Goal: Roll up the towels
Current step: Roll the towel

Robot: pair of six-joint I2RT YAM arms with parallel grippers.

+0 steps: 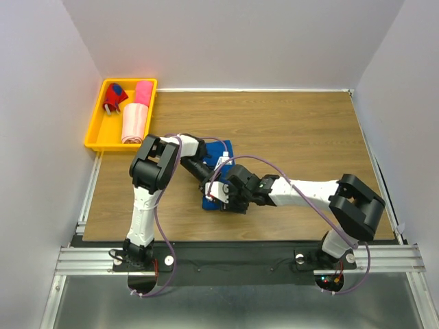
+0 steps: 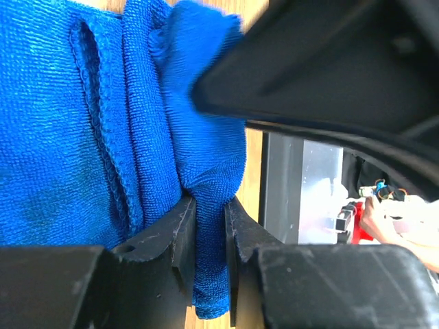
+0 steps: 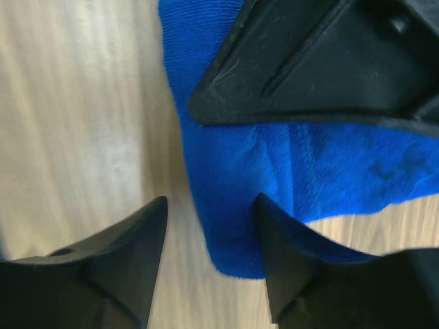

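Note:
The royal blue towel (image 1: 223, 148) lies bunched on the wooden table, mostly hidden under both grippers. My left gripper (image 1: 209, 179) is shut on a fold of the blue towel (image 2: 68, 137), which is pinched between its jaws (image 2: 209, 212). My right gripper (image 1: 221, 192) is open, its fingertips straddling the towel's near corner (image 3: 233, 171) just above the table (image 3: 211, 200). The hot pink towel (image 1: 143, 92) and the pale pink towel (image 1: 135, 123) lie in the yellow tray.
The yellow tray (image 1: 92, 134) stands at the back left and also holds a small red and blue object (image 1: 115, 98). White walls close in on three sides. The grippers are nearly touching: each shows as a black shape in the other's wrist view.

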